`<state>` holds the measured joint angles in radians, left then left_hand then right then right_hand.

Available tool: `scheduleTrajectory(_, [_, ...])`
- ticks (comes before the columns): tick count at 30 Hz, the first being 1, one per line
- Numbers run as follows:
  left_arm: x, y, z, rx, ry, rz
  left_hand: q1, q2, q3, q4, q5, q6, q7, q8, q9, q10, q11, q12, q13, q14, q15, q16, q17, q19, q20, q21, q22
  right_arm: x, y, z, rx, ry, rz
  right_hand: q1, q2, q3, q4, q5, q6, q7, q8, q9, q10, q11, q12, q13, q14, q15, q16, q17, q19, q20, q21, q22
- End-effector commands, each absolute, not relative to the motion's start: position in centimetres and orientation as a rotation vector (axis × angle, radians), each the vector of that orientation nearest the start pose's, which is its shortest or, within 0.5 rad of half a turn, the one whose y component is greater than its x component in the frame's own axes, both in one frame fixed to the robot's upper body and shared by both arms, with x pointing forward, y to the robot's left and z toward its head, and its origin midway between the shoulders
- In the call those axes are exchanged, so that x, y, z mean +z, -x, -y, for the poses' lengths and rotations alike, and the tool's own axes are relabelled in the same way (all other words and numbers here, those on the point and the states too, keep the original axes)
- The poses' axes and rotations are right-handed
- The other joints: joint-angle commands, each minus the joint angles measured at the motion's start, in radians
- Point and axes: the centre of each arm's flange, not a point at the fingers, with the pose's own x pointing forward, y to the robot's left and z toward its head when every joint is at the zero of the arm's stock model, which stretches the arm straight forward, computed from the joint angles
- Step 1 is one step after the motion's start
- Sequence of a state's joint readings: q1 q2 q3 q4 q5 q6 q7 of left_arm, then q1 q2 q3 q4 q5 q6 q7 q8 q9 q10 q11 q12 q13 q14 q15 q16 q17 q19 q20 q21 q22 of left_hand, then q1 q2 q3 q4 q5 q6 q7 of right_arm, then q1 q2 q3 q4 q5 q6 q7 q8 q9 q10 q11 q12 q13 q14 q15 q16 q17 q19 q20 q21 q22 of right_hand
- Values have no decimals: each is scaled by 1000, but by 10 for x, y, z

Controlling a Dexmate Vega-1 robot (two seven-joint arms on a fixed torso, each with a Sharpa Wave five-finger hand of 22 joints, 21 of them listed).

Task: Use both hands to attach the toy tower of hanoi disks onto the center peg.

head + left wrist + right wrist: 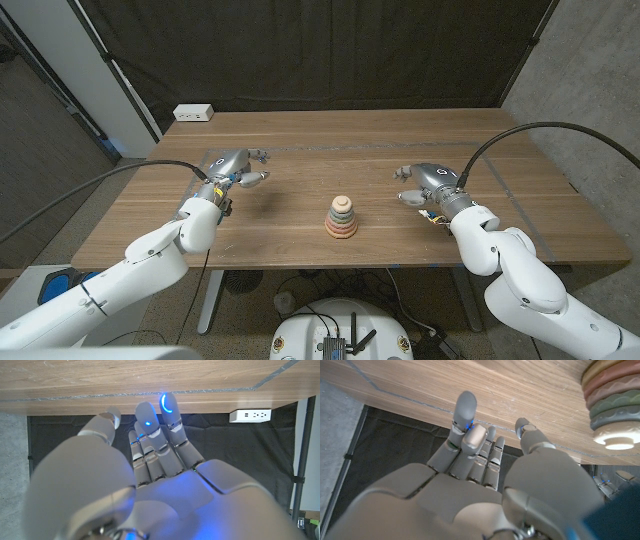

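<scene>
A stack of pastel disks stands on its peg at the middle of the wooden table, widest disk lowest, a pale knob on top. The same tower appears in the right wrist view, beside my right hand. My left hand is to the left of the tower, well apart from it, fingers spread and holding nothing. My right hand is to the right of the tower, also apart from it, fingers partly curled and empty. In the left wrist view my left hand reaches out with straight fingers over bare wood.
A white power strip lies at the table's far left edge, and it shows as well in the left wrist view. A dark curtain hangs behind the table. Black cables run from both arms off the picture's sides.
</scene>
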<state>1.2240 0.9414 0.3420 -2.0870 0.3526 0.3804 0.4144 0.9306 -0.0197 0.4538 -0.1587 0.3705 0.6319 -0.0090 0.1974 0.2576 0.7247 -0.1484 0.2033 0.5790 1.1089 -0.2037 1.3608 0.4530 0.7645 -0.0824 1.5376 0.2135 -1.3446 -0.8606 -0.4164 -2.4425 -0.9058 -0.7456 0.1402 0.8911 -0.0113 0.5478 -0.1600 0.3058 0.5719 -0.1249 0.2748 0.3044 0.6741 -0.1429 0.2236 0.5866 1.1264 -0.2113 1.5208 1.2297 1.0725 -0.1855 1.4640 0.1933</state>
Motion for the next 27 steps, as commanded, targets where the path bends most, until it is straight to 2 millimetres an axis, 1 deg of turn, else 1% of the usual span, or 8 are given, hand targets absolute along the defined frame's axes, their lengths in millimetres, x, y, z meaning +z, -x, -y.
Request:
scheduleTrajectory(1, [-30, -505, -274, 365, -1133, 636, -7, 5, -4, -3, 1, -2, 0, -1, 6, -2, -3, -1, 2, -9, -17, -1, 2, -5, -124, -4, 1, -48, -447, 244, -265, 1428, 423, 5, 8, 11, 0, 7, 12, -4, 6, 5, 10, 0, 3, 6, 12, -6, 8, 1, 10, -36, -2, 4])
scheduleTrajectory(6, [-28, -502, -277, 389, -1126, 621, -8, 7, -4, -3, 1, -3, 3, 0, 6, -4, -3, 0, 2, -12, -17, -1, 3, -7, -124, -3, -1, -45, -451, 248, -298, 1400, 434, 6, 10, 12, -1, 8, 15, -7, 10, 8, 12, -1, 3, 9, 15, -6, 10, 1, 11, -37, -2, 4])
scheduleTrajectory(12, [-24, -507, -285, 371, -1079, 624, -7, 9, -4, -4, 1, -3, 2, 1, 6, -4, -1, 0, 1, -16, -17, -2, 2, -7, -124, -1, -3, -44, -453, 251, -368, 1387, 434, 7, 10, 14, -2, 10, 18, -8, 13, 11, 13, -1, 2, 11, 16, -6, 12, 1, 13, -36, -1, 5])
scheduleTrajectory(14, [-24, -508, -283, 377, -1070, 625, -6, 10, -5, -5, 1, -2, 2, 2, 5, -5, 0, 1, 1, -15, -17, 0, 4, -6, -125, -1, -4, -45, -455, 256, -384, 1374, 434, 8, 10, 14, -3, 11, 19, -11, 14, 12, 13, -4, 1, 12, 17, -6, 13, 1, 13, -36, -1, 5])
scheduleTrajectory(18, [-18, -503, -273, 413, -1084, 633, -5, 11, -5, -6, 1, -3, 3, 2, 5, -8, -1, 1, 1, -15, -17, 2, 5, -6, -125, 0, -6, -46, -461, 271, -390, 1334, 459, 9, 10, 15, -3, 12, 19, -14, 14, 13, 14, -7, 1, 14, 18, -6, 14, 2, 13, -36, -1, 5])
scheduleTrajectory(22, [-14, -513, -269, 435, -1106, 627, -6, 11, -6, -6, 1, -12, 0, -1, 5, -18, -2, -2, 2, -18, -17, 2, 5, -7, -124, 0, -7, -45, -468, 283, -392, 1352, 494, 10, 10, 16, -5, 13, 24, -16, 17, 13, 18, -2, 2, 16, 19, -6, 15, 2, 14, -37, 0, 7])
scheduleTrajectory(24, [-15, -519, -268, 447, -1114, 626, -7, 10, -7, -6, 1, -20, 0, -3, 5, -28, -1, -5, 1, -20, -17, 2, 6, -9, -124, 0, -9, -45, -472, 286, -390, 1367, 512, 11, 10, 16, -5, 13, 23, -16, 16, 13, 18, -2, 1, 16, 19, -6, 15, 2, 14, -36, 0, 6])
scheduleTrajectory(27, [-16, -528, -268, 431, -1069, 613, -9, 8, -9, -6, 1, -28, 0, -5, 5, -39, -1, -8, -1, -23, -17, 2, 6, -12, -124, -1, -10, -44, -480, 285, -378, 1377, 516, 12, 10, 17, -6, 14, 25, -17, 17, 13, 15, -2, -1, 18, 19, -6, 16, 2, 13, -36, -1, 6])
